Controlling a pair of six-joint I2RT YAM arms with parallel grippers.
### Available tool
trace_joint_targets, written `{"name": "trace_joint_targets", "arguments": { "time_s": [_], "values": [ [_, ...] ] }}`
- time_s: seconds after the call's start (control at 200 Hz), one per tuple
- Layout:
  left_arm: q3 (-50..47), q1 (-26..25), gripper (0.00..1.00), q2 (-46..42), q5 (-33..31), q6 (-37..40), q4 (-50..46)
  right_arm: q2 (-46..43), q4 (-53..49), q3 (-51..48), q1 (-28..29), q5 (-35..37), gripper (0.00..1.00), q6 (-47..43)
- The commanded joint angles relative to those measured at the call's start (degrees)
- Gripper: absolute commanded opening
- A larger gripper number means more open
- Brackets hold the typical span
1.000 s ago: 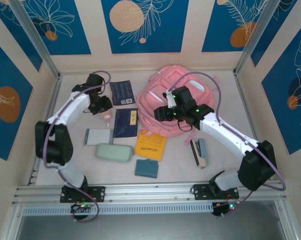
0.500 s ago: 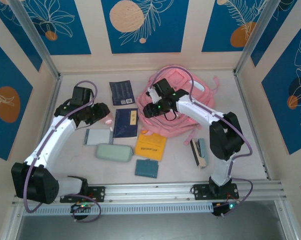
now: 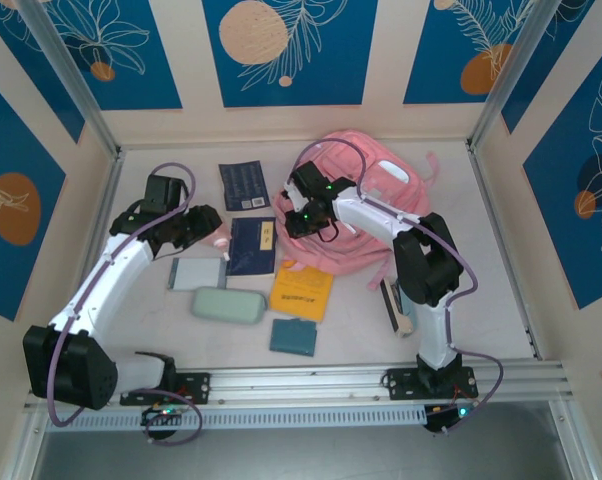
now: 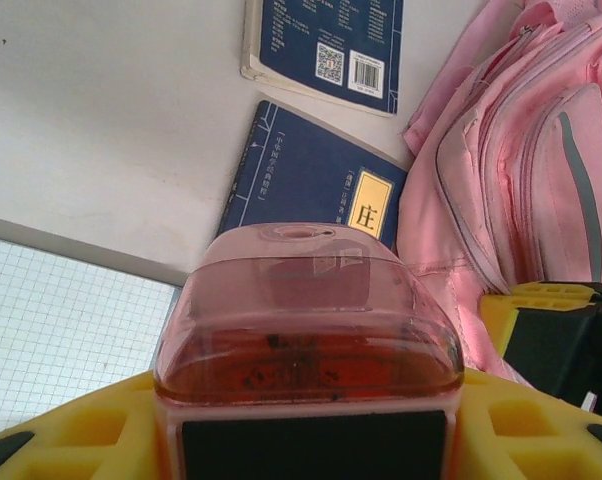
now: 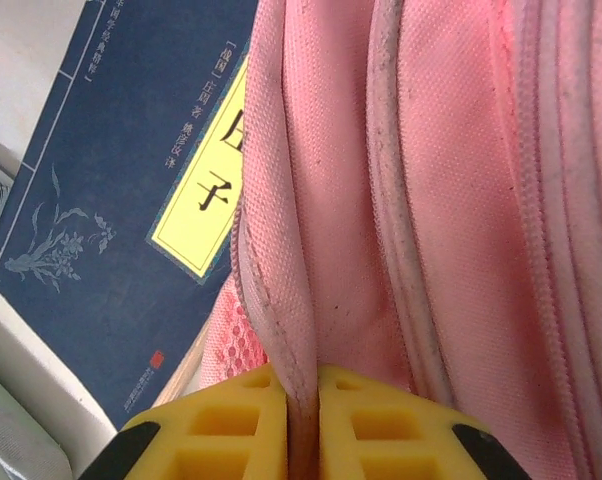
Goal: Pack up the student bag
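At the left we see the left jaws standing partway open and clamped on a pink translucent box (image 3: 219, 240), its sides pressed between the yellow fingers (image 4: 81, 430); just beside it on the white counter (image 3: 351, 325) lies a grid-ruled notebook (image 3: 196, 272), with a pale green pencil case (image 3: 227, 305) nearer the arms; next come two dark blue books, a barcoded book (image 3: 243, 185) toward the far wall and a yellow-labelled book (image 3: 251, 245) right beside the box; an orange booklet (image 3: 301, 290) and a small teal notebook (image 3: 293, 337) lie nearer the arms; the student bag (image 3: 336, 250) lies at the far middle of the counter, reaching toward the right, its left edge right against the yellow-labelled book; the right jaws are still closing at that left edge, pinching a fold of the bag's pink fabric between their yellow pads (image 5: 236, 395); at the right, a white and grey-blue item (image 3: 401, 305) lies partly behind the right arm.
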Motion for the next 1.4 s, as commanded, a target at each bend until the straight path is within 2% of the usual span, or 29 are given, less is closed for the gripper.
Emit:
{"name": "trace_joint_targets", "arguments": {
  "time_s": [0.0,0.16,0.31,0.715,0.795,1.035,1.3,1.395],
  "values": [
    [-0.4,0.6,0.36,-1.1,1.9,-0.8,2.2,-1.6,-1.0,1.8,0.3,0.9,0.12,0.2],
    [-0.5,0.6,0.36,-0.9,1.8,-0.7,2.1,-2.8,0.1,1.3,-0.6,-1.9,0.10,0.8],
    [-0.5,0.6,0.36,-0.4,2.4,-0.8,2.2,-1.8,0.8,1.3,-1.1,-4.0,0.20,1.6],
    [-0.8,0.6,0.36,0.3,2.7,-0.8,2.6,-1.1,3.6,1.3,-0.5,-1.3,0.29,3.6],
    [-0.9,0.6,0.36,0.6,2.8,-0.6,2.6,-1.0,4.0,1.4,-0.6,-0.7,0.25,3.7],
    [-1.3,0.6,0.36,1.0,3.4,-0.5,3.0,-0.6,4.3,1.1,-0.8,-0.4,0.00,4.0],
    [-1.1,0.6,0.36,1.1,4.1,-0.3,3.4,-6.8,4.6,0.7,-1.4,0.3,0.00,4.7],
    [-1.0,0.6,0.36,0.8,4.9,-0.1,3.9,-9.6,4.7,0.5,-2.5,-1.6,0.00,5.7]
  ]
}}
